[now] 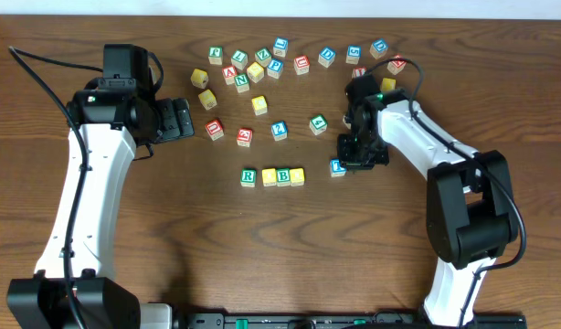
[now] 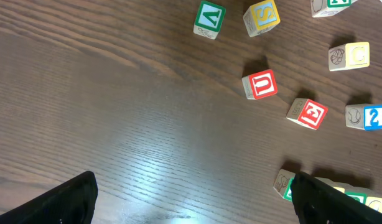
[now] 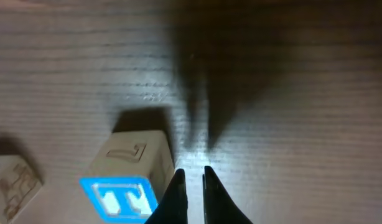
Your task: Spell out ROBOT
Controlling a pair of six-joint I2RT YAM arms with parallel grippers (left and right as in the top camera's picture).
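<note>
Right of the row of blocks (image 1: 273, 176), clear of its last yellow block (image 1: 298, 175), sits the T block (image 1: 337, 166). The right gripper (image 3: 194, 186) is just beside it, fingers almost together and empty. In the right wrist view the block lies left of the fingertips, not between them. The left gripper (image 2: 191, 194) is spread wide, well apart. The letters on the yellow blocks are unreadable, and the right wrist view cuts off the T block.

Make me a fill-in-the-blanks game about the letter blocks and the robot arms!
1. The green block starting the row shows the letter ___.
2. That row holds ___ blocks.
3. The blue block beside the right gripper shows the letter ___.
4. The left gripper is ___, holding nothing.
Missing words: R, four, T, open.
</note>
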